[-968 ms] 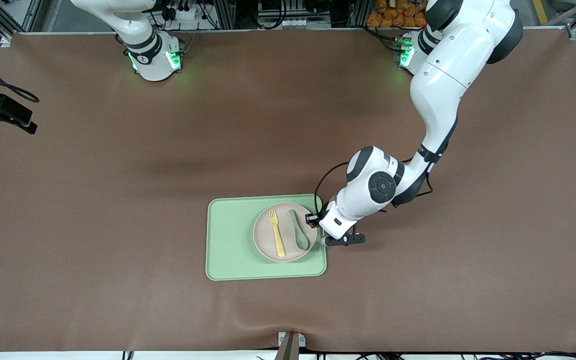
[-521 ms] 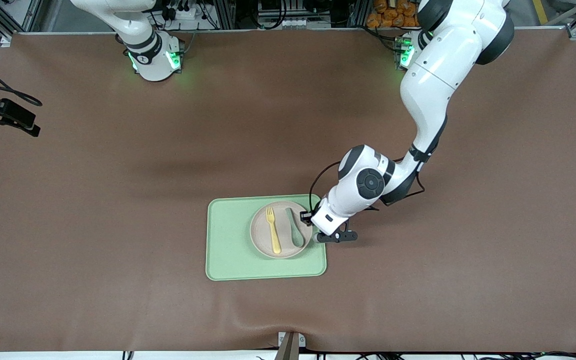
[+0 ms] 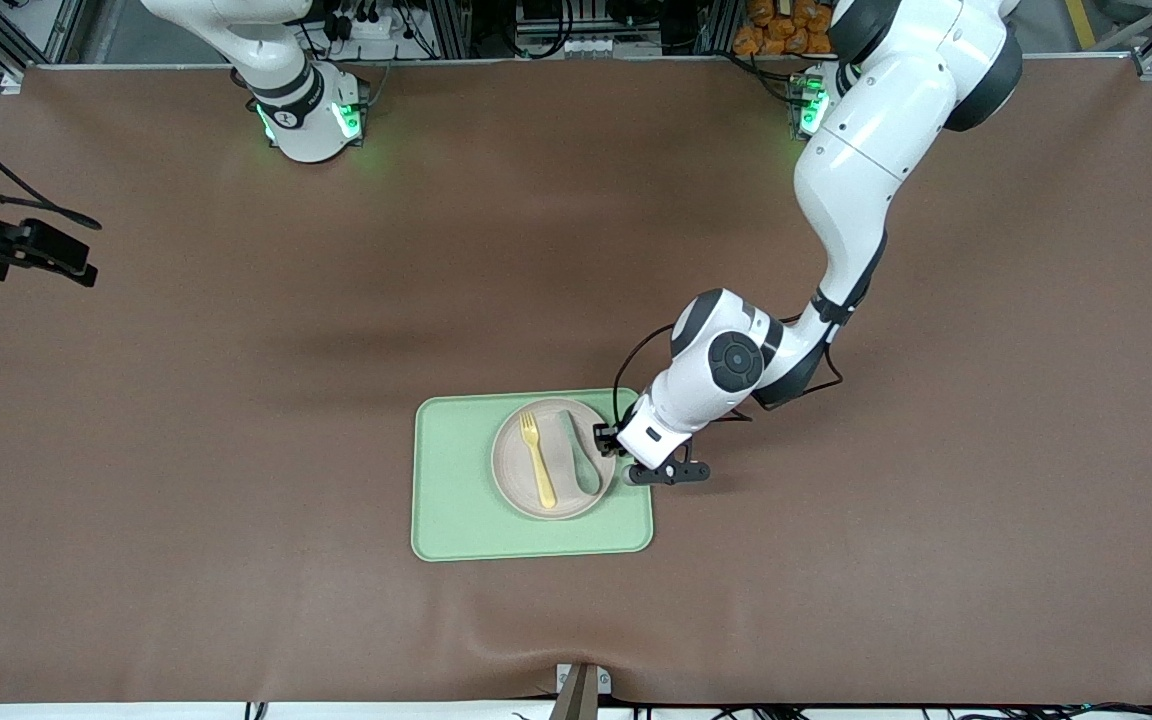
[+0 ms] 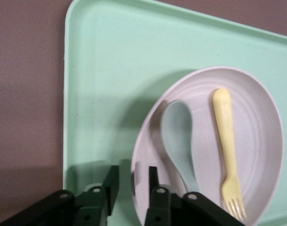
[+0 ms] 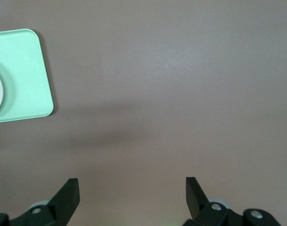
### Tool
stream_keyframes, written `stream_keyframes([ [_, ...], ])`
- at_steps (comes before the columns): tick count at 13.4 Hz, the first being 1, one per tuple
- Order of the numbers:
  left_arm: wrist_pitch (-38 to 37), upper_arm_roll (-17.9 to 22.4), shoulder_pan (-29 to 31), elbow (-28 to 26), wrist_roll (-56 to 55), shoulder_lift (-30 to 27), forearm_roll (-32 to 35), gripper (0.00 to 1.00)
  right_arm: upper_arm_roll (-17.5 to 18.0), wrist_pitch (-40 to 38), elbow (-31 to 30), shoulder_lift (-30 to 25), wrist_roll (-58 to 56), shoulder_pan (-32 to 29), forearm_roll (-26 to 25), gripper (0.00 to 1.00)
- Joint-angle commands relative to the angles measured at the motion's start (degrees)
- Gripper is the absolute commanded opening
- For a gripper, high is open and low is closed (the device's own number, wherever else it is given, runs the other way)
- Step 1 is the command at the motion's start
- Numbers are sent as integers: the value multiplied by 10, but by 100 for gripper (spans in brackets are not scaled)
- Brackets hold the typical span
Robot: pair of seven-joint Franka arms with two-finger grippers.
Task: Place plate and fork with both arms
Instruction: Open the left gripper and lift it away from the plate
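We see the plate (image 3: 552, 459) on the green tray (image 3: 456, 500), toward the tray's left-arm end, with the fork (image 3: 537, 458) and a grey-green spoon (image 3: 577, 450) lying side by side on it. The left gripper (image 4: 133, 188) is letting go of the plate's rim at the tray's left-arm edge. The right gripper (image 5: 132, 195) waits, spread wide, over bare table (image 5: 181, 84) well apart from the tray.
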Motion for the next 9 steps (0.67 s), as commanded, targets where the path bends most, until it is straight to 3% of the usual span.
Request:
stream_keyframes([
  [1,7,9,-9,17,-11,-1,-9,100,6,-4,9,15,-2,-8,-2,100],
  [5,-19,9,6,11,-14,-67,-7,100,10,3,10,43,0,12,30,100],
  [9,-166,9,58,11,-7,-171,-5,100,30,44,40,86,-5,63,35,100],
])
